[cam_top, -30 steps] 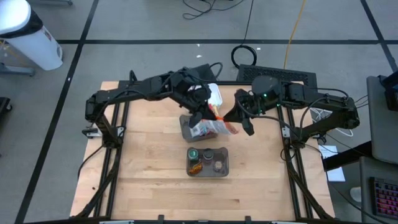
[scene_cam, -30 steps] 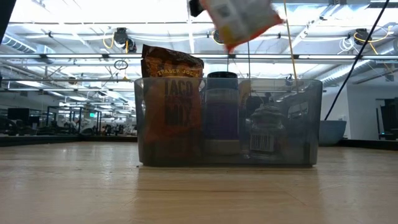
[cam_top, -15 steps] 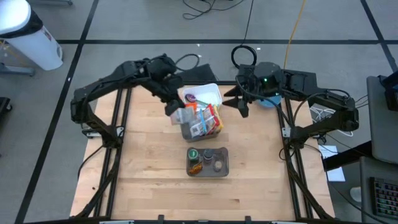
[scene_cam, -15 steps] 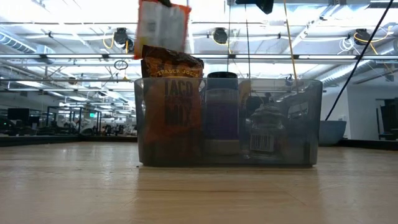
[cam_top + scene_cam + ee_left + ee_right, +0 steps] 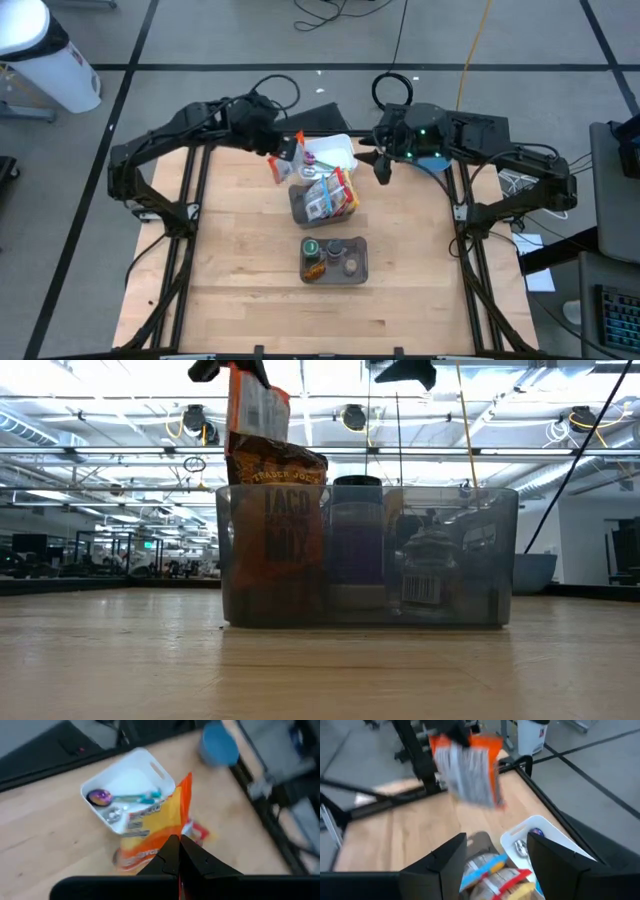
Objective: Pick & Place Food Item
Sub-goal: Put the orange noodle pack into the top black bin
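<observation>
The left gripper (image 5: 280,150) hangs above the table at about eleven o'clock from the table's middle, its fingers pressed together on the top edge of an orange snack bag (image 5: 284,163). Pinching the bag by its upper seam lets it dangle freely below the claw, which probably keeps the contents uncrushed and the bottom free to drop into a container. In the left wrist view the bag (image 5: 152,832) hangs between the dark fingers, above the wooden table (image 5: 240,250).

Just toward three o'clock from the bag stands a white tub (image 5: 335,152) holding a spoon and small utensils. At about five o'clock from the bag sits a grey bin (image 5: 322,200) already packed with snack packets; the carried bag is near it but not over it. Closer to the front edge, at six o'clock, is a clear tray (image 5: 335,260) with jars and a taco mix packet, the same tray (image 5: 368,555) that fills the low view.

The right gripper (image 5: 380,165) waits at the table's far edge, at about three o'clock from the white tub, its fingers spread and empty. In its own view the open fingers frame the bin, and the bag (image 5: 467,770) shows beyond, held by the other arm. Kept back there, it seems to leave the left arm room to carry the bag.
</observation>
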